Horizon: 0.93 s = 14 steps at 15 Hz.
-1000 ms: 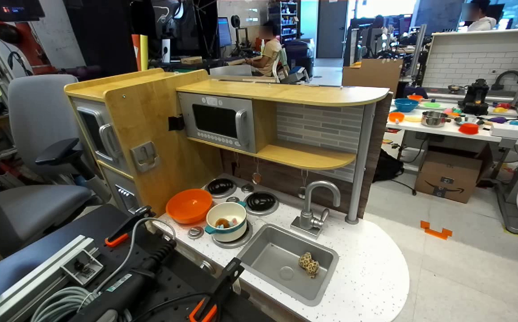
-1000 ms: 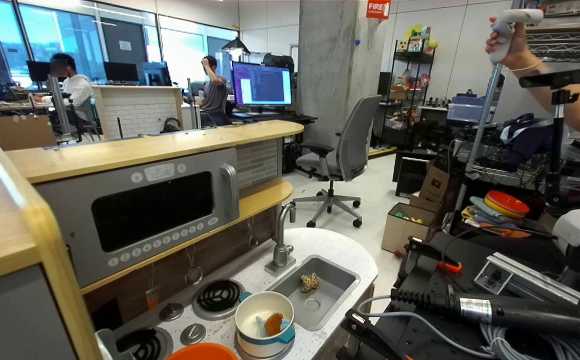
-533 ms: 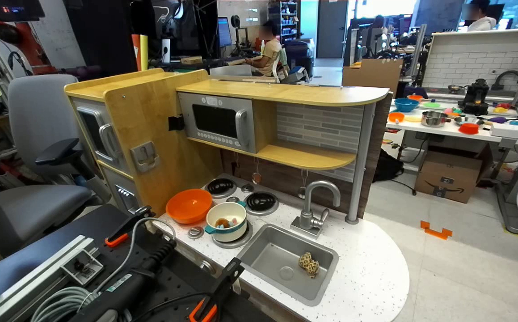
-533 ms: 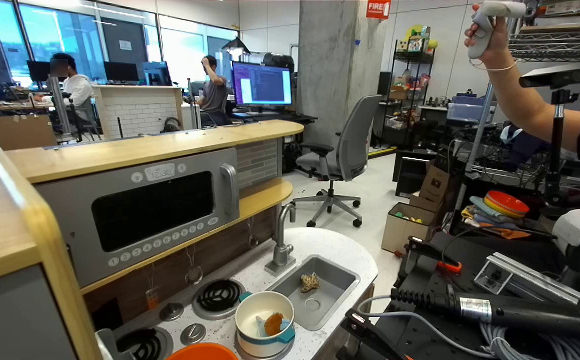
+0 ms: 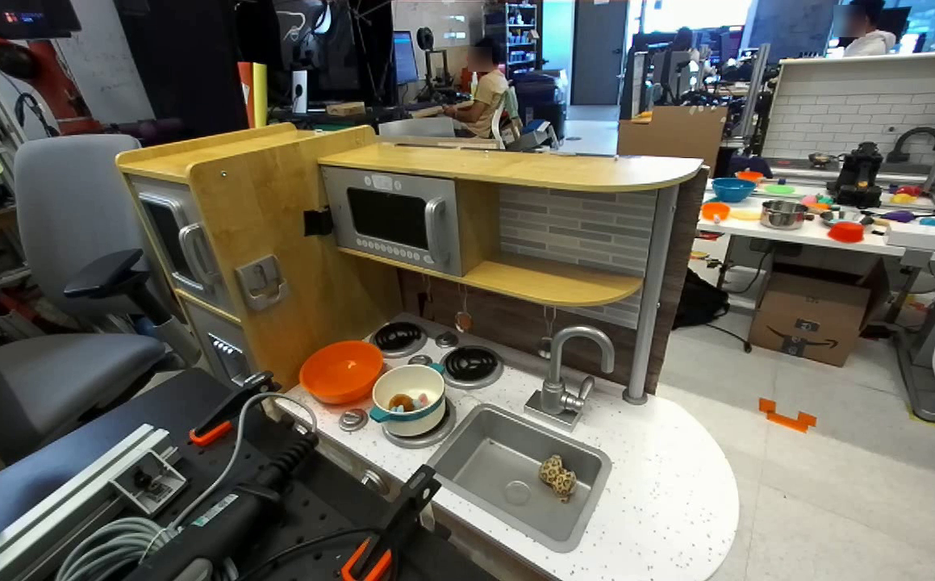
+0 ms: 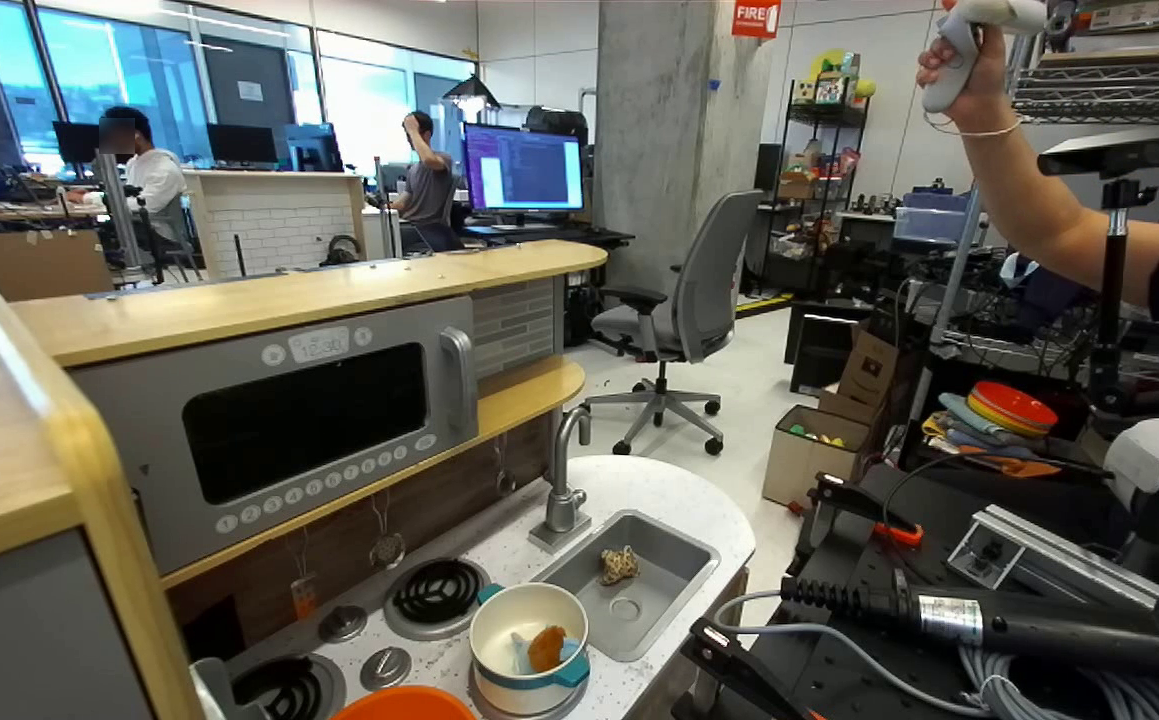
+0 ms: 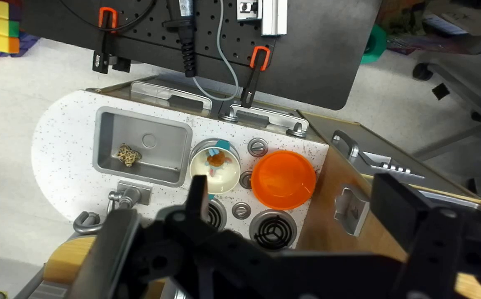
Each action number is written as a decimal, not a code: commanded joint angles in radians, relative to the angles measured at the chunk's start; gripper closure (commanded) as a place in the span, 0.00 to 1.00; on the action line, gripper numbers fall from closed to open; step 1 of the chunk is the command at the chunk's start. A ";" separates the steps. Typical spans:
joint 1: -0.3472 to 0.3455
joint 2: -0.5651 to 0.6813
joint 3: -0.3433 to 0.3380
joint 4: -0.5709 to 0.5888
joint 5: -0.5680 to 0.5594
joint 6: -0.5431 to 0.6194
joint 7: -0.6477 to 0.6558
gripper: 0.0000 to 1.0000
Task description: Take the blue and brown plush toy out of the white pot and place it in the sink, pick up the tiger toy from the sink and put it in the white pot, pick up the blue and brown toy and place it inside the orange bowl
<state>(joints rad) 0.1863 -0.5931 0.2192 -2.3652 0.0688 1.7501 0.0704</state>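
"Anything moving over there?"

"Only the hand [image 6: 984,80] with the controller [image 6: 950,84]; it's drifted across this past second. The counter [image 7: 68,141] looks unchanged."

"And the gripper [image 7: 292,185]?"

"Jaws wide apart, holding nothing."

"So the blue and brown toy [image 7: 216,159] sits in the white pot [image 7: 219,182], the spotted toy [image 7: 128,155] in the sink [image 7: 161,155]?"

"Right, orange bowl [image 7: 284,180] just beside the pot. I'd say the first grab's still ahead."

In the wrist view, the tool [image 7: 292,189] extends from the bottom edge, its two black fingers [image 7: 196,195] standing wide apart.
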 commanded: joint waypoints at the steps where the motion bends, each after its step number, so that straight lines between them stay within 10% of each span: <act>1: 0.005 0.000 -0.008 0.006 -0.002 0.008 -0.006 0.00; 14: 0.020 0.083 -0.045 -0.110 -0.021 0.217 -0.198 0.00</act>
<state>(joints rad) 0.1864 -0.5520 0.2033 -2.4368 0.0636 1.8897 -0.0567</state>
